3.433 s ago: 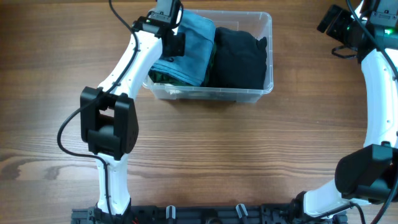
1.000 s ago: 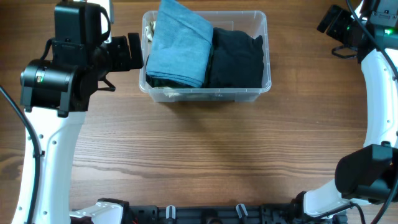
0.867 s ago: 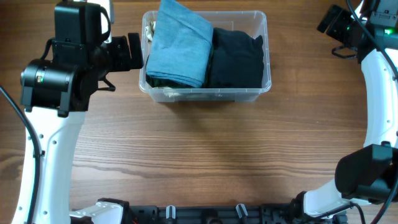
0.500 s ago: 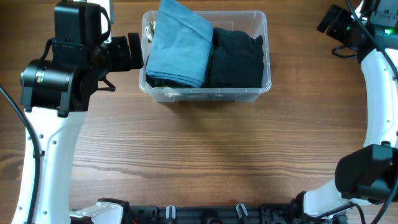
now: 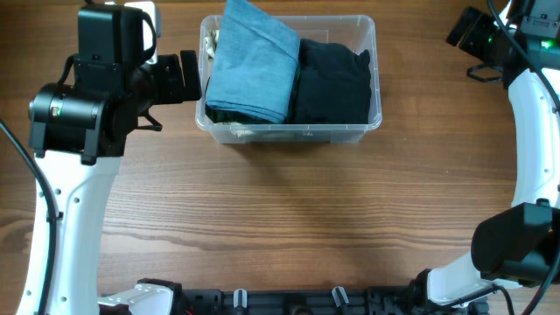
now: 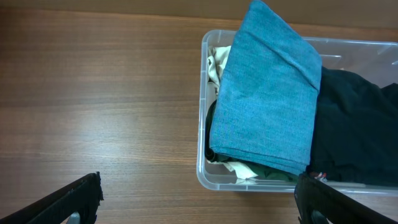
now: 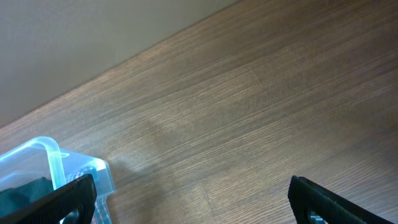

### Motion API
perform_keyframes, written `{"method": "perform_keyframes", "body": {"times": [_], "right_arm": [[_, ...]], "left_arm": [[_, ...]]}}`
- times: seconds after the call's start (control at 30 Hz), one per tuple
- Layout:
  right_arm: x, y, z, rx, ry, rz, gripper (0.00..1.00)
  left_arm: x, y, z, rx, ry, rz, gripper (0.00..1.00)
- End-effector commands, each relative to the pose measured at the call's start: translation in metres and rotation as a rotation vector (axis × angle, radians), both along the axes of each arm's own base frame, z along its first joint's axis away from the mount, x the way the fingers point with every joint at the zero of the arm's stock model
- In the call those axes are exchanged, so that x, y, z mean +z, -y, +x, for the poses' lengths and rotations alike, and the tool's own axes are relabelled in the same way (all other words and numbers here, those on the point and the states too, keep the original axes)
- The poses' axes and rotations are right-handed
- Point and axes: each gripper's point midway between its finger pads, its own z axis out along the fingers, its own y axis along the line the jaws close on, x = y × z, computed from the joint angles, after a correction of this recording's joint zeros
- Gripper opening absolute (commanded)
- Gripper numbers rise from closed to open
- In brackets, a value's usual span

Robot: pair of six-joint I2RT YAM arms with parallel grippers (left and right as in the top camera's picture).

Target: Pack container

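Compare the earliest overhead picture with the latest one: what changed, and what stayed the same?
The left tool, which hovered over the blue cloth in the bin, has pulled back to the bin's left and is open, holding nothing. The bin shifted slightly left. The blue cloth and the black cloth stay inside; the right arm has not moved.
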Motion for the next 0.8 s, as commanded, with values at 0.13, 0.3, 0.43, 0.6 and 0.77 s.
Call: {"method": "perform_keyframes", "body": {"times": [0.13,0.3,0.43,0.6,0.77], "right_arm": [[-0.010,-0.002,0.001,0.000,-0.018,0.012,1.00],[-0.010,-0.002,0.001,0.000,-0.018,0.012,1.00],[-0.010,-0.002,0.001,0.000,-0.018,0.012,1.00],[-0.010,-0.002,0.001,0.001,-0.018,0.012,1.00],[-0.010,-0.002,0.001,0.001,-0.018,0.012,1.00]], "left_arm": [[0.003,-0.011,-0.001,0.037,0.013,0.047,1.00],[0.005,-0.019,-0.002,0.059,0.020,0.054,1.00],[0.013,-0.026,-0.005,0.078,0.046,0.047,1.00],[0.038,-0.035,-0.010,0.090,0.137,-0.004,1.00],[0.068,-0.045,-0.013,0.096,0.302,-0.066,1.00]]}}
